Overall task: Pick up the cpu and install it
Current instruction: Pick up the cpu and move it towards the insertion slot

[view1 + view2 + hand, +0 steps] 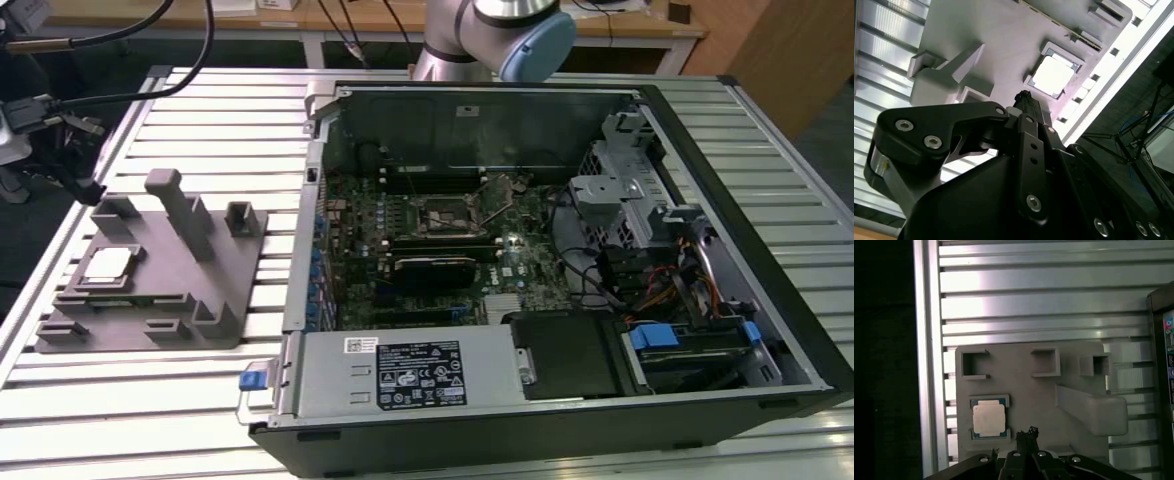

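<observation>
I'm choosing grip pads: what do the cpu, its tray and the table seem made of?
The cpu: pale silvery metal top, satin, glaring under the light. The tray: probably plastic, uniform matte grey with no shine. The table: slatted bare metal, likely aluminium, with streaky reflections.

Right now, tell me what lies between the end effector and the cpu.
Bare grey tray surface, in the first wrist view; the raised holder walls of the tray also separate the end effector from the cpu.
</observation>
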Available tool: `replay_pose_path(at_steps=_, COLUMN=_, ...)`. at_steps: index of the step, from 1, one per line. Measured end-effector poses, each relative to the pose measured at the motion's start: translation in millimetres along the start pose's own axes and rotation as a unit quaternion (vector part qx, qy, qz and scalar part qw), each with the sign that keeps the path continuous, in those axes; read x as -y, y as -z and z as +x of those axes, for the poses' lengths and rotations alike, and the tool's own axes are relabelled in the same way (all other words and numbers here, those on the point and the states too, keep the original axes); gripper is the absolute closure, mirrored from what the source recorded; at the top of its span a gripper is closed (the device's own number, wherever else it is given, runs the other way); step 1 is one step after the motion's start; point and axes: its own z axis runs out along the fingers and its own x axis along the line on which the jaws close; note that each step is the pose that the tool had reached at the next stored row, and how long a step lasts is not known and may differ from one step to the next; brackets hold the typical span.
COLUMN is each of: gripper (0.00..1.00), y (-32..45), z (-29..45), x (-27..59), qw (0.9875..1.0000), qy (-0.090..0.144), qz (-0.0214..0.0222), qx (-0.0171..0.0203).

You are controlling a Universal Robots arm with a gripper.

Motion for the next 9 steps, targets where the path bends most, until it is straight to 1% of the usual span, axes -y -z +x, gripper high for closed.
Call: replay_pose_path(at_steps=9, gripper=0.89, y=-9.0, z=8.5, x=1.1, qw=1.0000, qy=0.000, qz=0.0010, qx=0.0003)
